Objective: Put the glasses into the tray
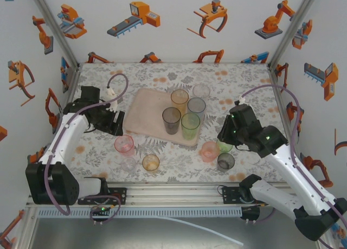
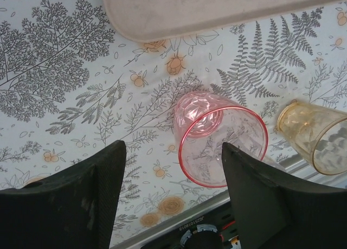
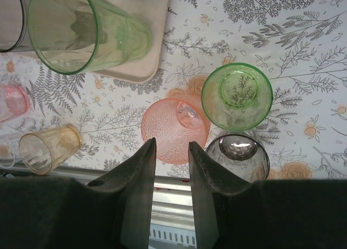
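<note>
- Tabletop [image 1: 244,91] under a grey fern-and-flower print cloth: carrying everything listed here.
- Flat pale pink rectangular tray [image 1: 146,110] with rounded corners and a low rim: lying at the middle of the tabletop, slightly skewed to its edges, with upright tumblers crowded into the half toward the right edge.
- Left tool [image 2: 172,147]: hanging over the cloth between the tray and the left edge, black fingers spread wide, nothing clamped.
- Right tool [image 3: 172,146]: hanging above the short tumblers toward the near right corner, fingers parted by a narrow gap, nothing gripped.
- Tall smoky see-through tumbler [image 1: 171,120] and tall green see-through tumbler [image 1: 190,125]: side by side inside the tray, along its near rim.
- Tall amber see-through tumbler [image 1: 179,100] and grey-blue see-through tumbler [image 1: 196,107]: inside the tray, just behind those two.
- Clear see-through tumbler [image 1: 201,90]: at the tray's far right corner.
- Pink faceted tumbler [image 2: 217,135]: upright on the cloth outside the tray, just ahead of the left tool's fingertips.
- Short amber tumbler [image 1: 150,163]: on the cloth close to the near edge, beside the pink one.
- Short orange-pink textured tumbler [image 3: 173,127], short green tumbler [image 3: 237,94] and short smoky grey tumbler [image 3: 237,154]: bunched closely outside the tray, between it and the near right corner, the grey one nearest the near edge.
</note>
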You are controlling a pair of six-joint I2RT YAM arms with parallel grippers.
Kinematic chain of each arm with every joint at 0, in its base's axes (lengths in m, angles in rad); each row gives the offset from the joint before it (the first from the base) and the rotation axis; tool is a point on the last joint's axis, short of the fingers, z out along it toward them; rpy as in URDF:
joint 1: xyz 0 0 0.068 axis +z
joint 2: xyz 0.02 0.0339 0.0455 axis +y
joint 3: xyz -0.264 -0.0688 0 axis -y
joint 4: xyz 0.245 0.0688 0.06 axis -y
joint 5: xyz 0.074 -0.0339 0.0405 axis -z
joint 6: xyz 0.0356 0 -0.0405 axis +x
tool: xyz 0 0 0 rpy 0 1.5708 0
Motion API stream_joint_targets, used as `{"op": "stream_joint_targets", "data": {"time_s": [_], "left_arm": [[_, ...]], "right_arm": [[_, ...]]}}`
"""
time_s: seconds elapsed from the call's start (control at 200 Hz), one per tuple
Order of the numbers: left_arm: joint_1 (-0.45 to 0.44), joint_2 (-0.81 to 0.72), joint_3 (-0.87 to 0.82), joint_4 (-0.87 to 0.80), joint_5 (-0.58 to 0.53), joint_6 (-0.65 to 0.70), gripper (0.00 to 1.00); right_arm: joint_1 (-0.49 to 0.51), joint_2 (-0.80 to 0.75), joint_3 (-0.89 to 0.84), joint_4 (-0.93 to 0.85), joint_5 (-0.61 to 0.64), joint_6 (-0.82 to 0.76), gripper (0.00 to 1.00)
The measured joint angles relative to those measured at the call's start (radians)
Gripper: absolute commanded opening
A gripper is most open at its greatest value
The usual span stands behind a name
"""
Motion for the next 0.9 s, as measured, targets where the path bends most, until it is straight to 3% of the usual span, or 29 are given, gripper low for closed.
{"op": "stream_joint_targets", "data": {"time_s": [0.901], "left_arm": [[-0.003,0.018,-0.083,0.031,0.011,0.055,0.53]], "right_arm": [[0.000,-0.007,-0.030,0.026,0.004,0.005,0.32]]}}
